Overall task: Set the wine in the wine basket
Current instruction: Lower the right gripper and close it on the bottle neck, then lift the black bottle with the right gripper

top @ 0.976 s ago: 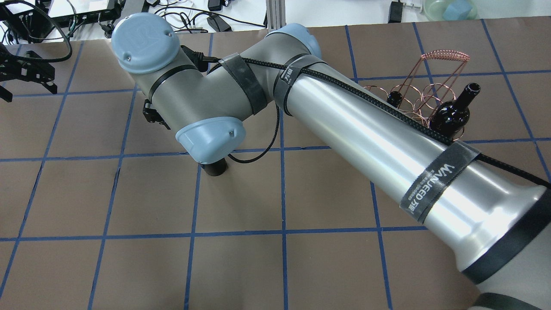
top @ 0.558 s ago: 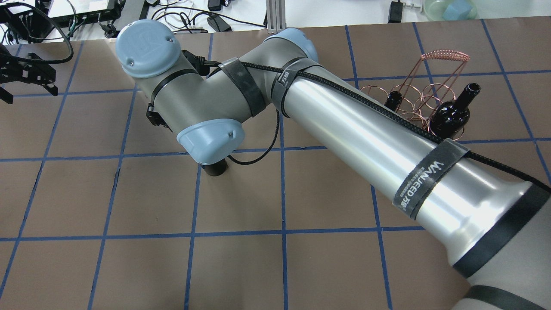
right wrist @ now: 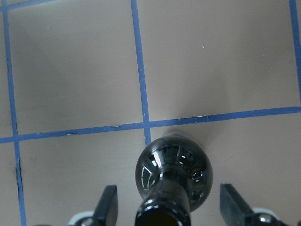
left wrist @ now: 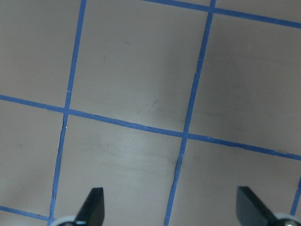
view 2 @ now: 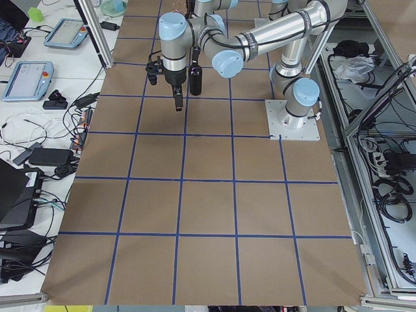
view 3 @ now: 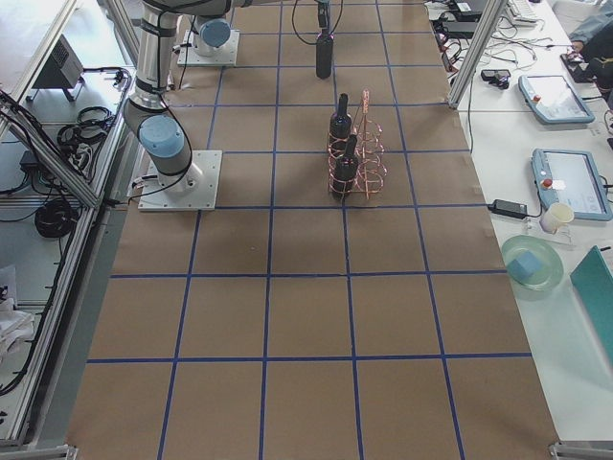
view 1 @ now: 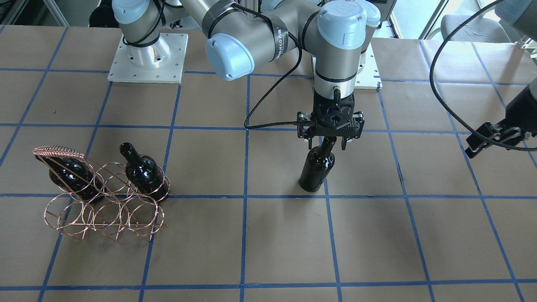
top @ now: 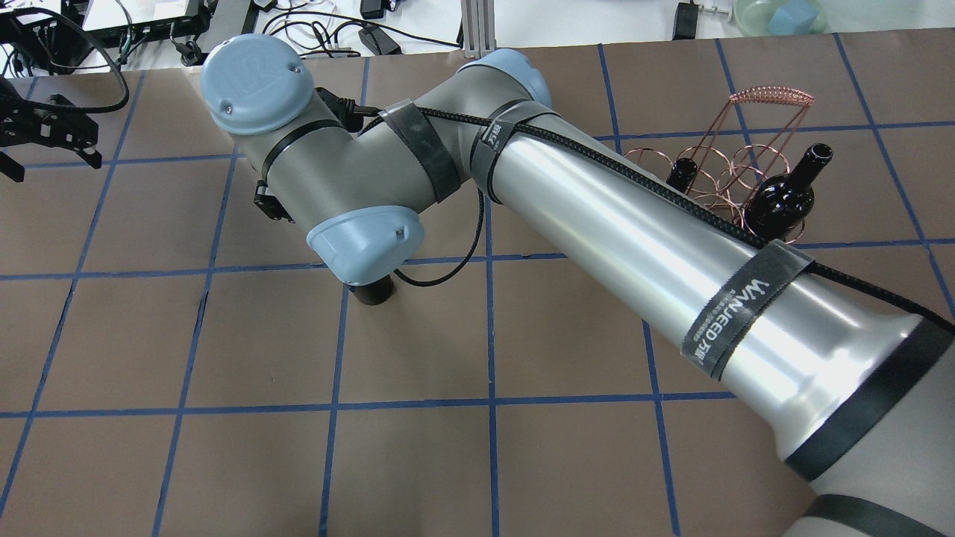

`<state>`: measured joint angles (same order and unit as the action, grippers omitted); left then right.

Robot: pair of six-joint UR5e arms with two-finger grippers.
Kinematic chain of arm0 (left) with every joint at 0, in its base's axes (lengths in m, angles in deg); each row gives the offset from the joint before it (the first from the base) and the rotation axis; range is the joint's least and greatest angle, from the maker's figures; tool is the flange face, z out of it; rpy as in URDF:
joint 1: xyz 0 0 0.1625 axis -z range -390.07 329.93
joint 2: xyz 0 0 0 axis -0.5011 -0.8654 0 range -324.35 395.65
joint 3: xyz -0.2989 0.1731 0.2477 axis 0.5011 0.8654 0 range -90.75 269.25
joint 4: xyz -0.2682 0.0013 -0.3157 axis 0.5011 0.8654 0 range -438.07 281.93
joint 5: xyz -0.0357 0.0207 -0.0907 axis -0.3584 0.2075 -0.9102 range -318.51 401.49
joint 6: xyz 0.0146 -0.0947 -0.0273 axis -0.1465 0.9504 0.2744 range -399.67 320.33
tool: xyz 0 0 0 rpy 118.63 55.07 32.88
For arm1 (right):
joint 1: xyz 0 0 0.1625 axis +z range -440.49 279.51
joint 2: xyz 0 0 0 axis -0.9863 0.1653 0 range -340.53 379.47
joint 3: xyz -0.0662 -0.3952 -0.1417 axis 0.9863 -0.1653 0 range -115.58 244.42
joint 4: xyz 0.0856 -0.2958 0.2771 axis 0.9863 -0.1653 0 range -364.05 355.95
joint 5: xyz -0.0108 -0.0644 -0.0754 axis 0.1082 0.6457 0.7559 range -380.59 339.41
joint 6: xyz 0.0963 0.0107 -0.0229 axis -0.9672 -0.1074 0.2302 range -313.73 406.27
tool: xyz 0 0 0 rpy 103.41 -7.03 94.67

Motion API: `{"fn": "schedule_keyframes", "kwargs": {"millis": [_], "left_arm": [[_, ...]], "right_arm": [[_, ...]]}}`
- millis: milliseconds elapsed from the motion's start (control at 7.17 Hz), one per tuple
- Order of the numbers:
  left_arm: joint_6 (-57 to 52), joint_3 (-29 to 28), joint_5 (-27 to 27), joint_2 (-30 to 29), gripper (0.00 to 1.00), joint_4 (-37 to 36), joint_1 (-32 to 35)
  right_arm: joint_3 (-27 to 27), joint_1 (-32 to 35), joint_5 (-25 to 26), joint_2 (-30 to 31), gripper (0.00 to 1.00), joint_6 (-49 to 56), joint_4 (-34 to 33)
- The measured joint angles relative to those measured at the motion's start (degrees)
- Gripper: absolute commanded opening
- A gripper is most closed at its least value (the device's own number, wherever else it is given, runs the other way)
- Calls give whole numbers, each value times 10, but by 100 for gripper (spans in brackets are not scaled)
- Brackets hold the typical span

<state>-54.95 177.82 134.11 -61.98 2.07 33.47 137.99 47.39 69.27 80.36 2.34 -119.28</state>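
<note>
Right jaws stand spread on either side of the neck of the wine (view 1: 317,167), both fingers (right wrist: 109,203) clear of the glass. That bottle stands upright on the desk (view 1: 277,243), well apart from the wine basket (view 1: 105,212), whose row nearer the robot holds two more dark bottles (view 1: 144,172), both upright. Left jaws hang spread over bare desk, beyond the wine from the basket.

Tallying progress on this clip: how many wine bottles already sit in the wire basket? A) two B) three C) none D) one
A: a first wine bottle and a second wine bottle rest in the wine basket, while the third wine bottle stands on the table under the open right end effector.
</note>
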Motion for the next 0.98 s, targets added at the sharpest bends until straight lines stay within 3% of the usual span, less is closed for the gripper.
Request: {"fn": "schedule_keyframes", "kwargs": {"millis": [697,976], "left_arm": [[-12,8,1,2,100,-1,0],[-13,8,2,2,100,-1,0]], "right_arm": [[0,0,-1,0,50,2,0],[1,0,-2,0,49,2,0]]}}
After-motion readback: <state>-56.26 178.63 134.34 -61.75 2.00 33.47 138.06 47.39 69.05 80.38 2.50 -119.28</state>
